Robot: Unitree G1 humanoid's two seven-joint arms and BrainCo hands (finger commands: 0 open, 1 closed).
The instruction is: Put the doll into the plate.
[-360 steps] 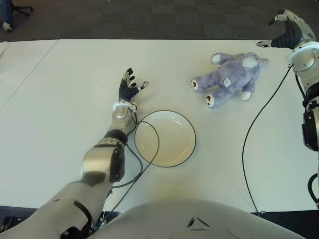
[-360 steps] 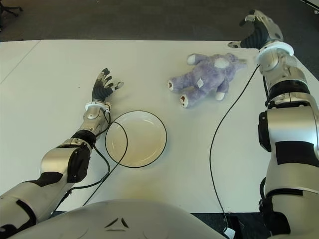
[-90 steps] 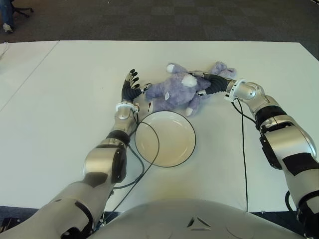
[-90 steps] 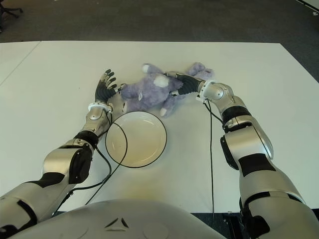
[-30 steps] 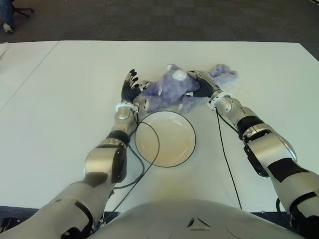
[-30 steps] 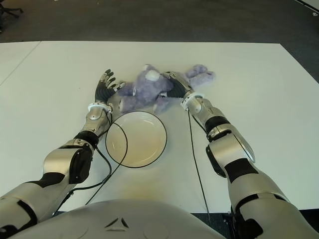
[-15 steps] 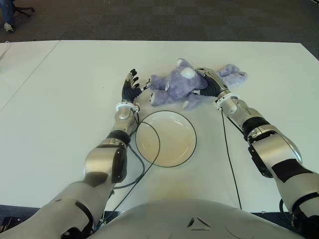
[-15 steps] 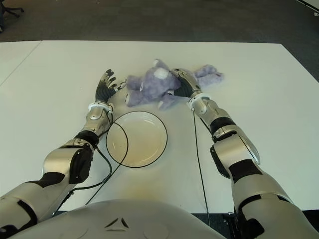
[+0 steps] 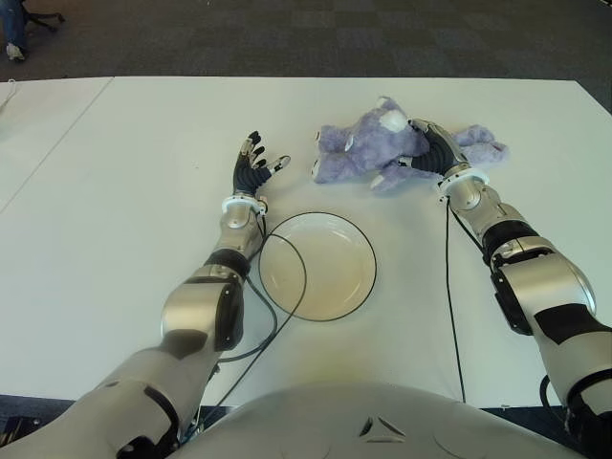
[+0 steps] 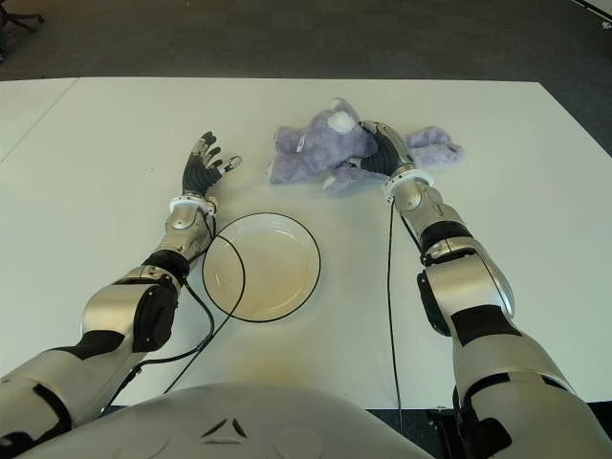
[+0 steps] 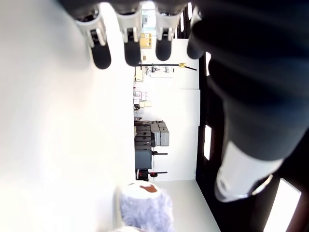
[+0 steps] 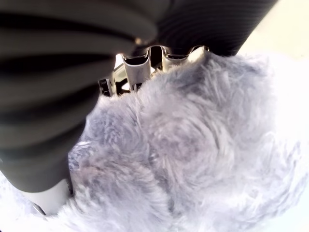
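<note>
Left eye view shows a broad white counter (image 9: 115, 239) filling most of the scene, with dark carpeted floor (image 9: 287, 38) beyond its far edge and the wheeled base of a chair (image 9: 38, 14) at the far left corner. A seam runs diagonally across the counter's left part. Near the middle, close to the robot, sits the round white plate (image 9: 359, 251) with a dark rim, nothing in it; a black cable loops over its left edge. The purple doll (image 9: 368, 148) lies on the counter beyond the plate and to its right, well apart from it. The right hand (image 9: 432, 153) has its fingers curled into the doll's plush body, gripping it; the right wrist view is filled with purple fur pressed against the fingers (image 12: 137, 70). The left hand (image 9: 252, 170) shows just beyond the plate's left side, fingers spread and straight, holding nothing.
</note>
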